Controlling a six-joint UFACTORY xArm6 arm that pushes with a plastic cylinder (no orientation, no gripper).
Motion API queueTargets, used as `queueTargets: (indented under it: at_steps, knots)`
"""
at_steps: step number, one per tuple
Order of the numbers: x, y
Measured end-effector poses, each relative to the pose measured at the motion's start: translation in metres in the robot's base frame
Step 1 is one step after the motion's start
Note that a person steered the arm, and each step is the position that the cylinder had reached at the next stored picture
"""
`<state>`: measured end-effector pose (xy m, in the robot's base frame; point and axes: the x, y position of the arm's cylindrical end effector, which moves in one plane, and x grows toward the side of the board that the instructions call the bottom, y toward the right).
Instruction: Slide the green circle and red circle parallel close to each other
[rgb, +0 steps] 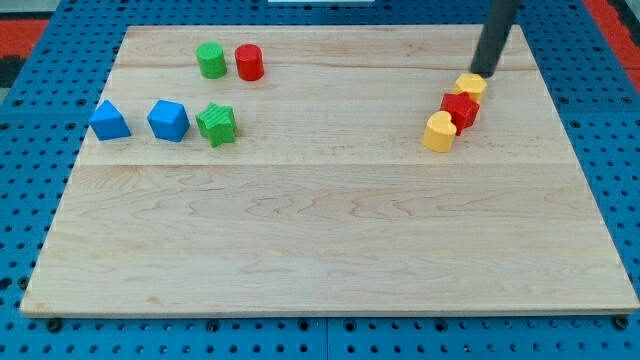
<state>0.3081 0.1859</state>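
The green circle (211, 60) and the red circle (249, 62) stand side by side near the view's top left of the wooden board (320, 230), a small gap between them. My tip (484, 73) is far off at the view's top right, just above a yellow block (470, 86). It is nowhere near the two circles.
A red block (460, 109) and a yellow heart-like block (439, 132) lie in a diagonal line below the yellow block. At the view's left sit a blue triangle-like block (108, 120), a blue cube-like block (168, 120) and a green star (217, 124).
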Motion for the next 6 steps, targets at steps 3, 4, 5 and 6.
queueTargets:
  at_steps: [3,4,5,6]
  knots:
    - [-0.026,-0.196]
    - [-0.011,-0.286]
    - [0.004,-0.305]
    - [-0.003,-0.39]
